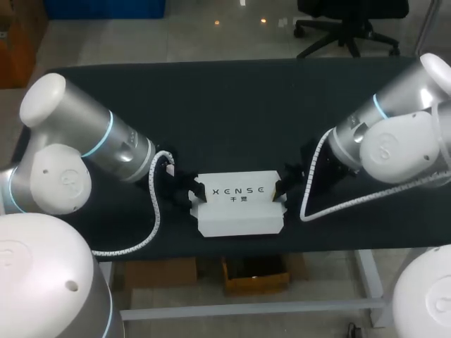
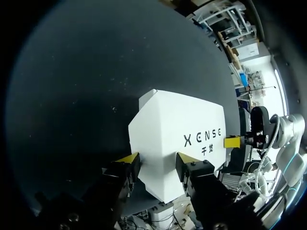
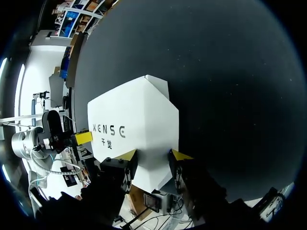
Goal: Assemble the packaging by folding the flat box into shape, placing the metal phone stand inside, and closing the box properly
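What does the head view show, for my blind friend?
A white folded cardboard box with black print lies on a dark table. A silver left arm and right arm come in from the sides; the left pincer and right pincer each grip one end.

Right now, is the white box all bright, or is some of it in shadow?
Head view: the white box glows bright on top against the dark table, which shows almost no shadow. Left wrist view: its printed face is bright, and the slanted end by the left gripper looks slightly greyer. Right wrist view: the same, with the end by the right gripper a little dimmer.
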{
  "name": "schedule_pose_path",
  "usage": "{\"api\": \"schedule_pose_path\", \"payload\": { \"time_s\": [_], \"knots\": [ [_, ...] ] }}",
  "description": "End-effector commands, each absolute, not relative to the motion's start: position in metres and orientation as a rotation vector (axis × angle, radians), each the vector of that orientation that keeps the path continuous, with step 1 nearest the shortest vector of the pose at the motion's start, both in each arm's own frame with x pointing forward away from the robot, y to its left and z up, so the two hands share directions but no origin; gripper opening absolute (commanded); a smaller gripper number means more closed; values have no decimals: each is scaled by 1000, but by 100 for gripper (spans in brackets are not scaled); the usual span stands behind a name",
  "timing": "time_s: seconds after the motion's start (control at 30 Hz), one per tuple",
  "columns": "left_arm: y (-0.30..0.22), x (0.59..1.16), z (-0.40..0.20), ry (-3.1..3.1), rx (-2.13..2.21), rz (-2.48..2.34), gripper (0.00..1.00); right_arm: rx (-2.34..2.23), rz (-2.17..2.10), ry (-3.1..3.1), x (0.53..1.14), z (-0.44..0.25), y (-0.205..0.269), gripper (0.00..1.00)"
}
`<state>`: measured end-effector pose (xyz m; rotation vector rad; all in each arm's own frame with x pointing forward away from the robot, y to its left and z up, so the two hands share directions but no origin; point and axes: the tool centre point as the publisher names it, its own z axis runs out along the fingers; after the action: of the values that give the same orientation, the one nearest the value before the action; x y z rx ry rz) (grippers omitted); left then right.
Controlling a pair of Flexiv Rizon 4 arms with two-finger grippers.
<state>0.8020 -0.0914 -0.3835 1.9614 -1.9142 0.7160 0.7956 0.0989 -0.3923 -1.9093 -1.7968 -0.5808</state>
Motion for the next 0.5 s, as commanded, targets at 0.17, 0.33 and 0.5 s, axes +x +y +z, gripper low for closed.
{"api": "schedule_pose_path", "payload": {
  "time_s": [0.17, 0.33, 0.5],
  "knots": [
    [-90, 801, -385, -1908, 1927, 736, 49, -1895, -587, -1792, 797, -396, 99, 41],
    [-90, 800, -384, -1909, 1907, 749, 52, -1888, -607, -1790, 797, -395, 99, 40],
    [-90, 801, -384, -1907, 1896, 755, 50, -1869, -647, -1794, 796, -395, 99, 40]
  ]
}}
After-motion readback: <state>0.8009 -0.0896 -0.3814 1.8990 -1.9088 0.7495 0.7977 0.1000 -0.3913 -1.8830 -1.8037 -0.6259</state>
